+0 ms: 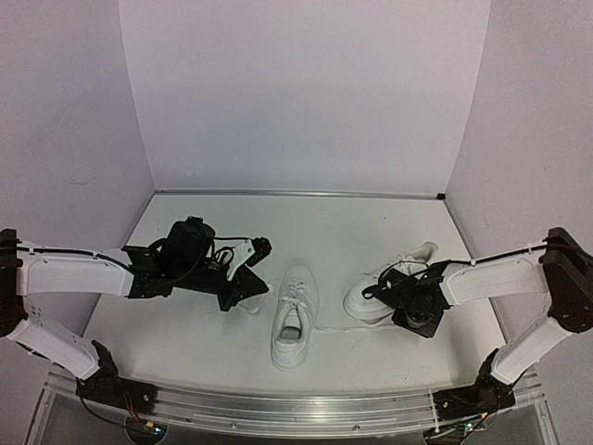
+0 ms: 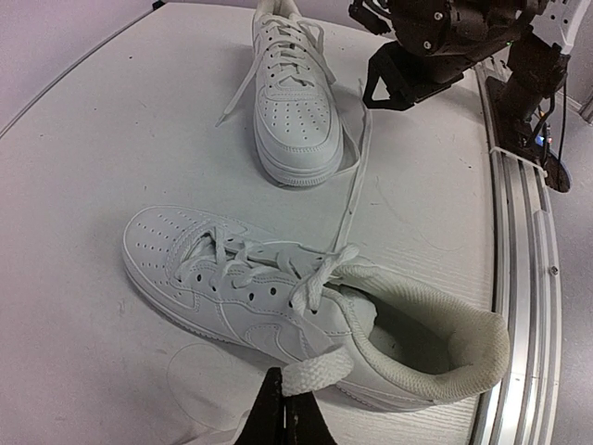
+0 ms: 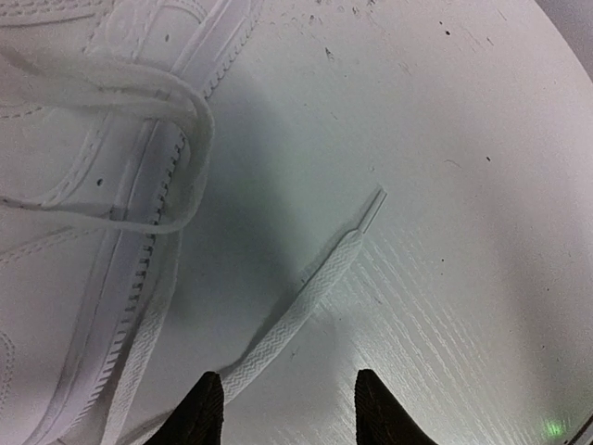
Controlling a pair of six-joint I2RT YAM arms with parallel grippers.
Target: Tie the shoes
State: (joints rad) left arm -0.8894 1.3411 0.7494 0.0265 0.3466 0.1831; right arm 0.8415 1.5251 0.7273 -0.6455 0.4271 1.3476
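Lying apart on the tabletop (image 1: 185,324), the middle shoe (image 1: 295,317) carried a loose first knot and the right-hand shoe (image 1: 382,287) slack laces with no knot started, so nearly all the tying seemed left. The left fingers (image 2: 271,417) were clenched on a flat lace end (image 2: 315,371) beside the middle shoe. The right fingers (image 3: 199,413) stood parted astride a second lace end (image 3: 306,297) (any contact was cut off below).

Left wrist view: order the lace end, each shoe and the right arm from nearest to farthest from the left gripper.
1. Lace end, bottom centre, pinched.
2. Sideways shoe, lower half.
3. Toe-on shoe, top centre.
4. Right arm, top right.
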